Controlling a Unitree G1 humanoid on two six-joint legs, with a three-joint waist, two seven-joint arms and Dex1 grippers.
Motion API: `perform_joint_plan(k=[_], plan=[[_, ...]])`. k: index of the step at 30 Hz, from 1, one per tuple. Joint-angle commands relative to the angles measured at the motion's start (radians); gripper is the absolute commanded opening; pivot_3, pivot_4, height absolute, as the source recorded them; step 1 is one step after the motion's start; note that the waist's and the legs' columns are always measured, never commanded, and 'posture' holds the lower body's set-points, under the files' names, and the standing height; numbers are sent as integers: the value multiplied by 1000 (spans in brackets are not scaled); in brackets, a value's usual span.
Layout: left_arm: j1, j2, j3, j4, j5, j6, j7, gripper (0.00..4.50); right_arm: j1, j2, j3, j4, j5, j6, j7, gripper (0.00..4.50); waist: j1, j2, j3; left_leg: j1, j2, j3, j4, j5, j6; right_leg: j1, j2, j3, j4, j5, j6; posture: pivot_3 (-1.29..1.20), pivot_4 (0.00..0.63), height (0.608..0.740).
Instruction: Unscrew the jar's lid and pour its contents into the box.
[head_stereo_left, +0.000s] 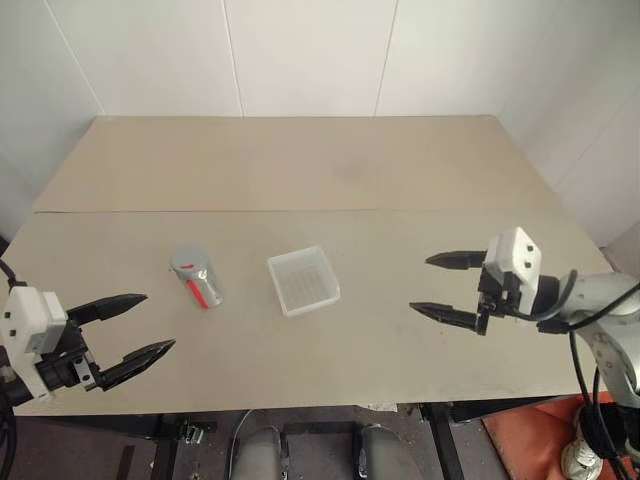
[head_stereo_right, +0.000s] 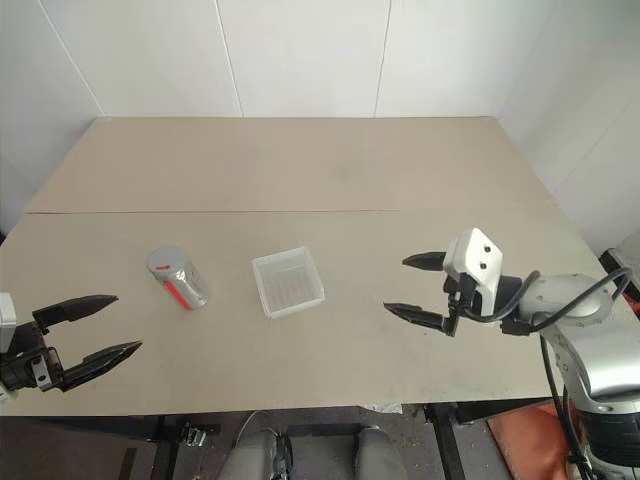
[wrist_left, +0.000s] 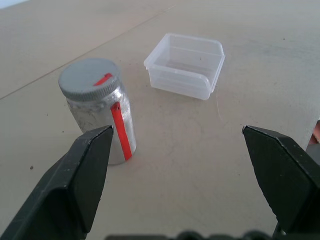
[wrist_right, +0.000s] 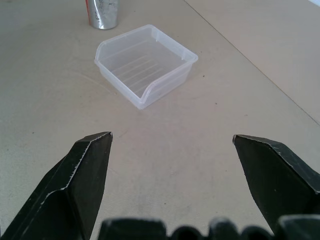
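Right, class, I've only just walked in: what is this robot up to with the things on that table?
Nothing is being handled yet. The jar stands upright on the table with its lid on, beside the empty box. The left gripper and the right gripper hover open on either side, holding nothing. Unscrewing and pouring have not started.

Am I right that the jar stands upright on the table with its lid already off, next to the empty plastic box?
Not quite: the lid is on the jar, as the left wrist view shows. The rest holds: the jar stands upright on the table, beside the empty box.
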Motion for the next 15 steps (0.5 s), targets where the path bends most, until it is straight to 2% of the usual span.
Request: perform_joint_plan(k=[1,4,8,12,15], plan=[[-18,5,-12,-28,-7,1,15,4488,-2,-2,-13,-32,-1,1,-25,4500,0,0,0,0,0,0,0,0,0,0,0,0,0,0,0,0,150,740],[-27,-17,-48,-35,15,-20,36,4488,-2,-10,0,-30,-26,1,-40,4500,0,0,0,0,0,0,0,0,0,0,0,0,0,0,0,0,150,740],[-4,-65,-63,-60,54,-35,95,4488,-65,-3,5,-5,13,5,-13,4500,-3,0,0,0,0,0,0,0,0,0,0,0,0,0,0,0,150,740],[74,-151,-77,-92,111,-82,147,4488,-165,-2,56,69,-3,-31,50,4500,-15,0,0,1,0,-1,0,0,0,0,0,1,0,0,0,0,150,740],[108,-255,-100,-136,154,-103,259,4488,-228,10,81,103,10,-41,91,4500,-13,0,0,0,0,-1,0,0,0,0,0,1,0,0,0,0,150,740]])
